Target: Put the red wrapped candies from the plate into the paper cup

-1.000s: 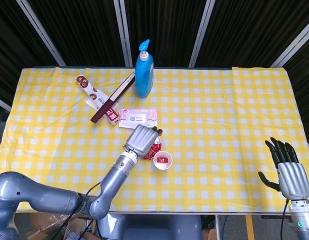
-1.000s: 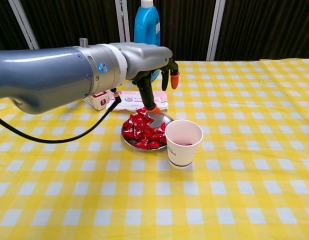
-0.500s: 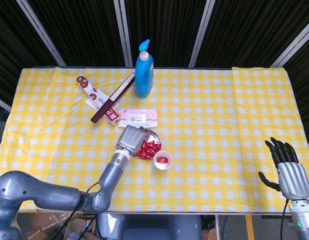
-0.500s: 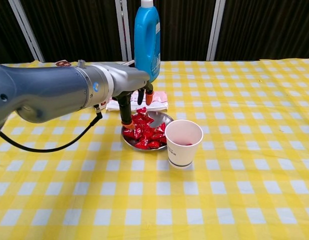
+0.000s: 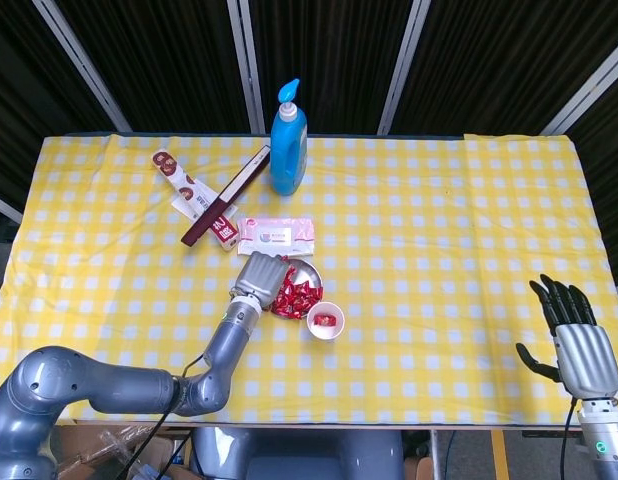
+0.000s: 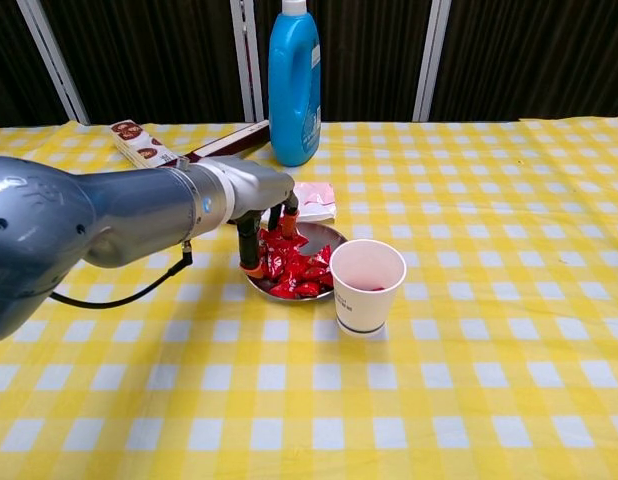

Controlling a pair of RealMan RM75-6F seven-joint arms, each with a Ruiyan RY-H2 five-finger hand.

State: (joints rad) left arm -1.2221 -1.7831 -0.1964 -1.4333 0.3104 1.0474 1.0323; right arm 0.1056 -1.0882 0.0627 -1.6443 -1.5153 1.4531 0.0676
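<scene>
Left hand (image 6: 261, 200) dips its fingertips into the red wrapped candies (image 6: 299, 265) on the small metal plate (image 6: 334, 236); can't tell if it's pinching one. White paper cup (image 6: 367, 285) sits just beside it. Right hand (image 5: 581, 345) is spread, holding nothing.

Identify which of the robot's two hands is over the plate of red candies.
The left hand: its fingers reach down into the red candies on the plate. The right hand is off at the table's far right edge.
</scene>
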